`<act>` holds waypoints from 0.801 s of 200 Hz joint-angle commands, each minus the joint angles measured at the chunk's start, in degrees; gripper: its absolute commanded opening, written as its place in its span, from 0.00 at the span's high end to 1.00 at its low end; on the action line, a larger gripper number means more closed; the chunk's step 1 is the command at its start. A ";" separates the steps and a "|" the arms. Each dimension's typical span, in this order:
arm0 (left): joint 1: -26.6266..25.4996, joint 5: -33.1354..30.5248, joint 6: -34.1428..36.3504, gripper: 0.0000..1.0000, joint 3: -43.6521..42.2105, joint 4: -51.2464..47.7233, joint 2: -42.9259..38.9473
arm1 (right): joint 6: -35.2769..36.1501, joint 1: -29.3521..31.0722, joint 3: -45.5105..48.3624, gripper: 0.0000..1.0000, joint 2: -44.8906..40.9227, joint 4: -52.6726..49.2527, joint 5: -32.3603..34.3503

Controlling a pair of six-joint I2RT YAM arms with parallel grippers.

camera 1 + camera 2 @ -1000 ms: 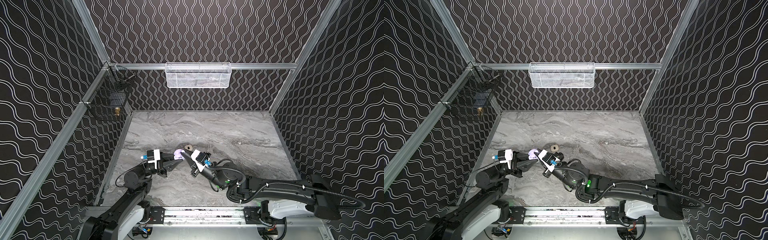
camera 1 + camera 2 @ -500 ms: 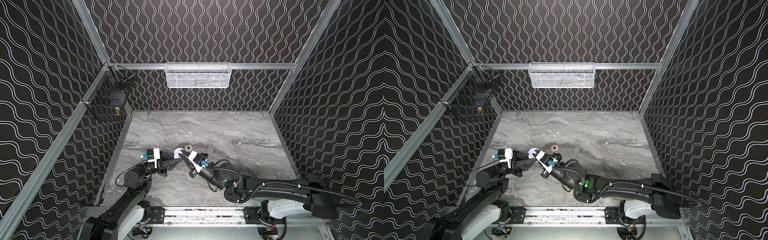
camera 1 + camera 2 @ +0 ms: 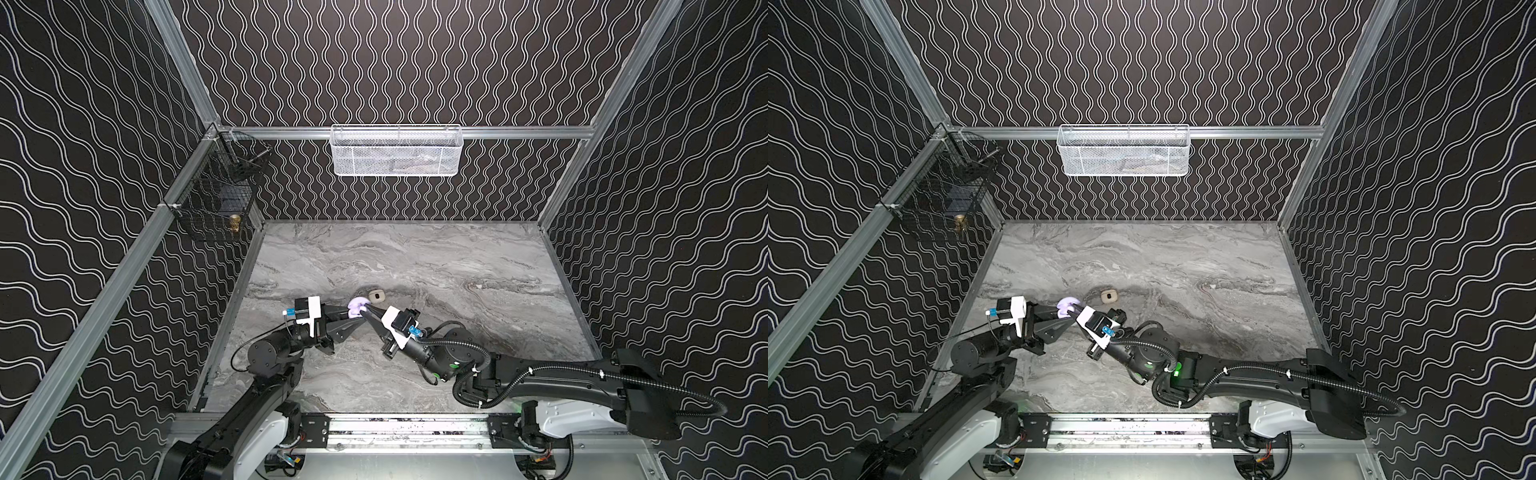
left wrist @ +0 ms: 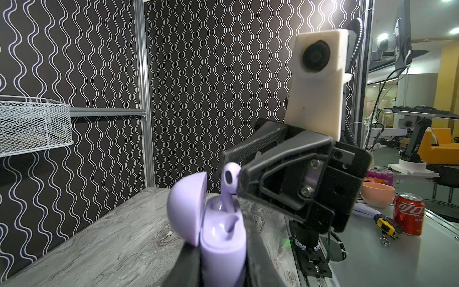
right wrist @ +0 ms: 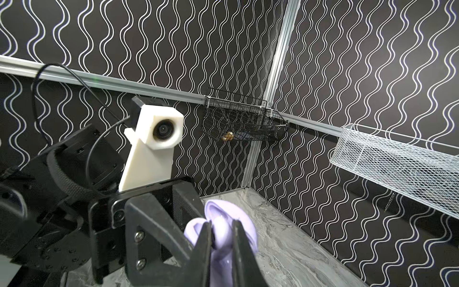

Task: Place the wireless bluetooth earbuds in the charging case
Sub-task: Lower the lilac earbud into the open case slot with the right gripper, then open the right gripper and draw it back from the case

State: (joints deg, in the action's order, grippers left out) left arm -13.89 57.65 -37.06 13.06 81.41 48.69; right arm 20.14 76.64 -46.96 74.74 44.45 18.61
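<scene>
My left gripper (image 3: pixel 345 316) (image 4: pixel 223 263) is shut on a lavender charging case (image 3: pixel 355 308) (image 4: pixel 223 246), held upright high above the table with its lid (image 4: pixel 185 206) hinged open. My right gripper (image 3: pixel 366 312) (image 5: pixel 221 232) comes in from the right, shut on a lavender earbud (image 4: pixel 229 177) (image 5: pixel 222 234). The bud's head sits between the fingertips, and its stem points down into the far socket of the case. The near socket looks empty. Both top views show the two grippers meeting tip to tip at the case (image 3: pixel 1066 308).
A small beige case (image 3: pixel 376 295) (image 3: pixel 1109 296) lies on the marble table just behind the grippers. A tiny pale speck (image 3: pixel 478 286) lies farther right, too small to tell. A white mesh basket (image 3: pixel 397 151) hangs on the back wall, and a black wire basket (image 3: pixel 216 199) on the left wall.
My right gripper has barely moved, still holding the earbud at the open case. The left gripper and the case have stayed almost still.
</scene>
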 commanded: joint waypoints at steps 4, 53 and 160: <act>0.10 -1.19 0.41 1.00 0.46 1.47 0.41 | 0.25 0.11 -0.40 0.88 0.44 0.22 -2.78; 0.09 -1.18 0.23 1.00 0.25 1.85 0.62 | -0.34 0.08 -0.56 0.81 0.60 -0.34 -3.27; 0.09 -1.94 0.64 1.00 -0.32 1.34 -0.63 | -1.40 0.09 1.31 0.42 -2.25 0.19 -0.40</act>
State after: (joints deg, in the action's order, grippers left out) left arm -13.87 56.45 -37.10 13.02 81.54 48.12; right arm 19.05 76.73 -45.98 73.80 43.57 16.43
